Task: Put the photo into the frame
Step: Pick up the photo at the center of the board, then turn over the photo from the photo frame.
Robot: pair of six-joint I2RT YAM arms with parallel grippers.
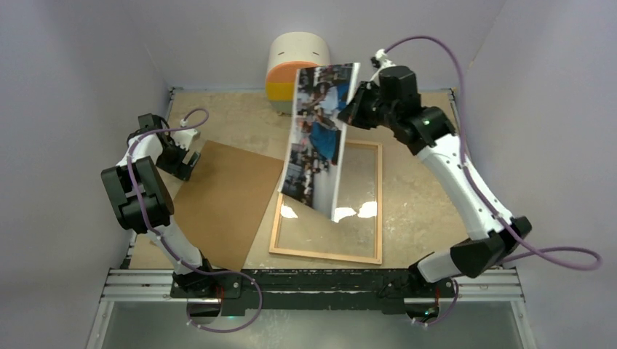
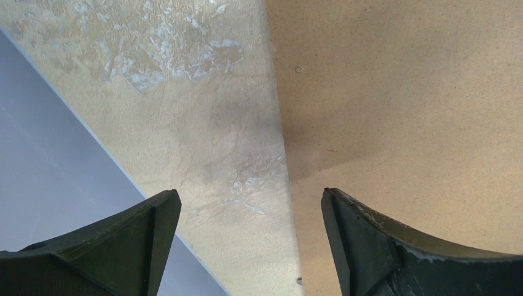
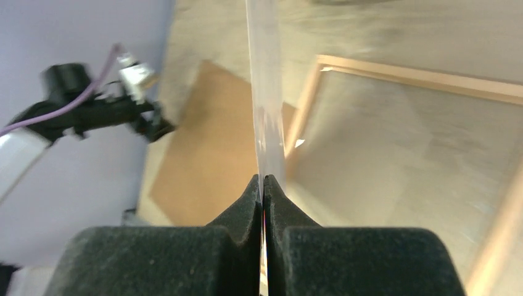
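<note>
- Between the fingers of the right claw [image 1: 355, 109] sits the upper right edge of the photo [image 1: 320, 138]. The jaws are pressed fully together on the print.
- Below and to the left of that claw, the photo hangs lifted and tilted, printed side showing to the top camera. From the right wrist camera it shows edge-on as a thin pale strip running straight out from the fingertips.
- Under the right claw, and nearer the arm bases, the light wooden frame [image 1: 378, 207] lies flat on the table [image 1: 426, 196]. The photo's lower edge is over the frame's left half. Contact between the two cannot be confirmed.
- Bright reflections show on the surface inside the frame.
- Left of the right claw, at the far table edge, stands a round cream, orange and yellow cabinet [image 1: 289, 65], partly hidden by the photo.
- The left claw [image 1: 186, 161] has its jaws spread wide and grips nothing.
- Beneath the left claw is the far left edge of a brown backing board [image 2: 401, 111]. The board lies under its right finger and bare table under its left finger.
- The left claw is well apart from the photo and the frame.
</note>
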